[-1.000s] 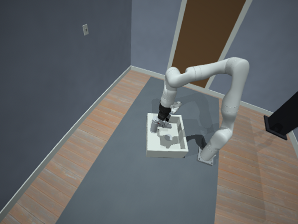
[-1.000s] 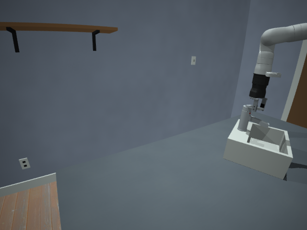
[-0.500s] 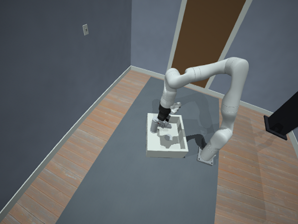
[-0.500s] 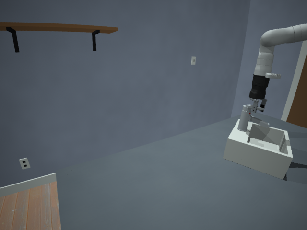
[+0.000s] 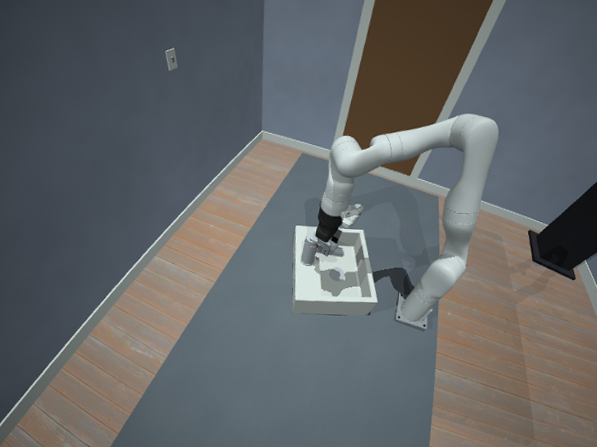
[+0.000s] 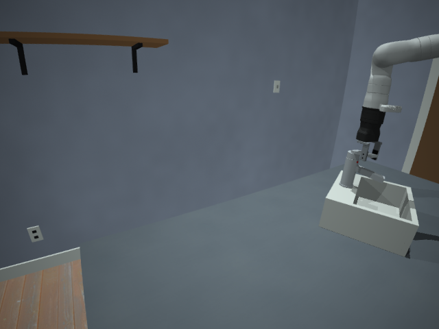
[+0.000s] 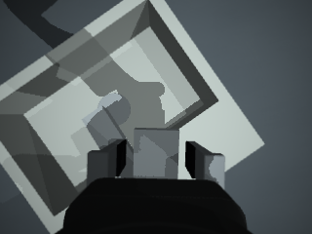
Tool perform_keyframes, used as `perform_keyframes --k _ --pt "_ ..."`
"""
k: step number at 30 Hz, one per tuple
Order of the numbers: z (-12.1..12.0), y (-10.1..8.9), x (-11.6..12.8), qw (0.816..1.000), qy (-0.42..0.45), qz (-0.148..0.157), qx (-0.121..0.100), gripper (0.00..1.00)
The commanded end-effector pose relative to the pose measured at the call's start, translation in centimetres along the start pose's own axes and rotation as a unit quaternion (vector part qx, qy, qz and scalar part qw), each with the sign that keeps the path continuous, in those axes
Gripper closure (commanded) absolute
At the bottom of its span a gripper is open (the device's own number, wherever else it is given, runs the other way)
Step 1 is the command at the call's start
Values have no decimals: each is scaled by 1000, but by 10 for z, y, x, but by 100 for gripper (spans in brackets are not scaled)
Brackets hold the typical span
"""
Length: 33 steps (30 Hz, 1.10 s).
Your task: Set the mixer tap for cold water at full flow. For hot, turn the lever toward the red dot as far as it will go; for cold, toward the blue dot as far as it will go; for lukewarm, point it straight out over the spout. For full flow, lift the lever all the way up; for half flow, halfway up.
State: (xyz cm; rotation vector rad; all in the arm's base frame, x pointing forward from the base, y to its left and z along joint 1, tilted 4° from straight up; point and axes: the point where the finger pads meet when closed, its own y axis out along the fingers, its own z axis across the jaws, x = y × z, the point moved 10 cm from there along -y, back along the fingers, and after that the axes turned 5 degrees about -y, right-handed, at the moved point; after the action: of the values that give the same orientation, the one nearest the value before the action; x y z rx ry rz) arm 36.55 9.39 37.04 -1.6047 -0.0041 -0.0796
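From up top: white sink [image 5: 330, 301] on the grey floor strip, mixer tap [image 5: 307, 252] standing at the middle of its left side. Arm bent over from its base plate [image 5: 421, 325], gripper [image 5: 326, 246] right beside the tap body, over the basin.

From the side: tap [image 6: 348, 173] upright on the sink [image 6: 365, 223] rim, red dot [image 6: 357, 162] facing the gripper [image 6: 368, 154]. Lever [image 6: 368, 172] sticking out low over the basin, fingers hanging just above it.

On the wrist cam: fingers spread wide, either side of the lever [image 7: 156, 152], not pinching anything.
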Motion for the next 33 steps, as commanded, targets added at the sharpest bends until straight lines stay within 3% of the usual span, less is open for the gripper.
perform_keyframes --k 1,22,23,33 --pt "0 -1 0 1000 0 -1 0 0" --pt "0 -1 0 1000 0 -1 0 0" --pt "0 -1 0 1000 0 -1 0 100" --pt "0 -1 0 1000 0 -1 0 100"
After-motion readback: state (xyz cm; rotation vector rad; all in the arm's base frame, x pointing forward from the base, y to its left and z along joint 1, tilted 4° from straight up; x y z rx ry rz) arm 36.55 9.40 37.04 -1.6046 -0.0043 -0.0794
